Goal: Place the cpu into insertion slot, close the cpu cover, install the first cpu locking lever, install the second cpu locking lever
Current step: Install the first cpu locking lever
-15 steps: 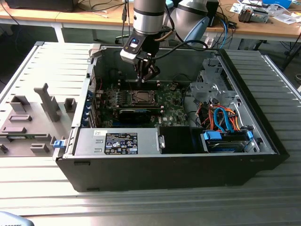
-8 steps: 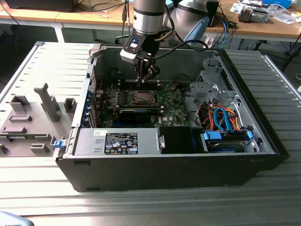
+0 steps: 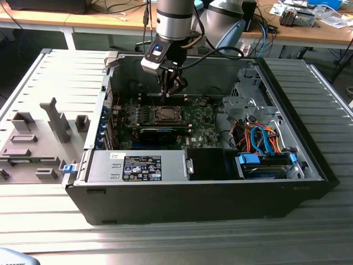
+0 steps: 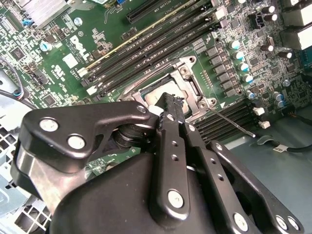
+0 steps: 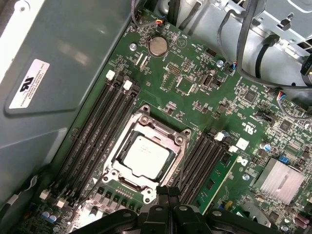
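The cpu [image 5: 146, 157], a pale silver square, lies in the insertion slot [image 3: 165, 114] on the green motherboard. The cpu cover [image 5: 158, 129], a silver frame, lies flat around the chip, which shows through its window. My gripper [image 3: 169, 93] hangs just above the slot's far edge; in both wrist views its black fingertips [image 5: 169, 191] are pressed together with nothing between them, close to the socket rim [image 4: 192, 92]. A thin metal lever rod [image 4: 234, 122] runs out from a socket corner across the memory slots. The gripper hides part of the chip [image 4: 152, 93] in the second wrist view.
The open black computer case [image 3: 309, 160] lies on a slatted metal table. A long black expansion card [image 3: 160, 134] sits just in front of the socket, memory slots [image 5: 100, 131] flank it, and a drive cage with orange and blue cables [image 3: 259, 138] fills the exterior view's right.
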### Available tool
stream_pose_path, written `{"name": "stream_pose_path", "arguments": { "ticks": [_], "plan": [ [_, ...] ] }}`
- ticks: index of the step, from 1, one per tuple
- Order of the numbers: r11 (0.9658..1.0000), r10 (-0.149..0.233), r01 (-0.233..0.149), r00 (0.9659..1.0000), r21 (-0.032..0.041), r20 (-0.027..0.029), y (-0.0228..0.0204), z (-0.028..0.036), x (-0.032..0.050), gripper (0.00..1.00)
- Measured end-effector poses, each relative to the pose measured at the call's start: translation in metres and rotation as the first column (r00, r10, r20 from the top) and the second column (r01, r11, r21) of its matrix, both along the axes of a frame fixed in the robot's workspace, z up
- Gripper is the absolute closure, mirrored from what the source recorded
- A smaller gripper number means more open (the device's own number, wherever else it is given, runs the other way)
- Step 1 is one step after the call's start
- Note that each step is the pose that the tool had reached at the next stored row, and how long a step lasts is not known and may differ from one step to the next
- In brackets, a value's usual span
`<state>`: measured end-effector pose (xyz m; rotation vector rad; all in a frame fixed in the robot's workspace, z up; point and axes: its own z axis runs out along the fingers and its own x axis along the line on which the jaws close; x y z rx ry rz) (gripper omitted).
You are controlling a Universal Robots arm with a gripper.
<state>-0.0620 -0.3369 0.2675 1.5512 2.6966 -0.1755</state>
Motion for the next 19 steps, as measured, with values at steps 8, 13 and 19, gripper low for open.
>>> {"name": "stream_pose_path", "arguments": {
  "ticks": [8, 13, 19],
  "plan": [
    [1.0000, 0.000, 0.000, 1.0000, -0.0049, 0.0000, 0.0000, -0.0002, 0.0000, 0.89],
    [1.0000, 0.000, 0.000, 1.0000, -0.0076, 0.0000, 0.0000, -0.0003, 0.0000, 0.89],
    [0.9999, 0.000, 0.000, 1.0000, -0.0112, 0.0000, 0.0000, -0.0004, 0.0000, 0.89]
  ]
}}
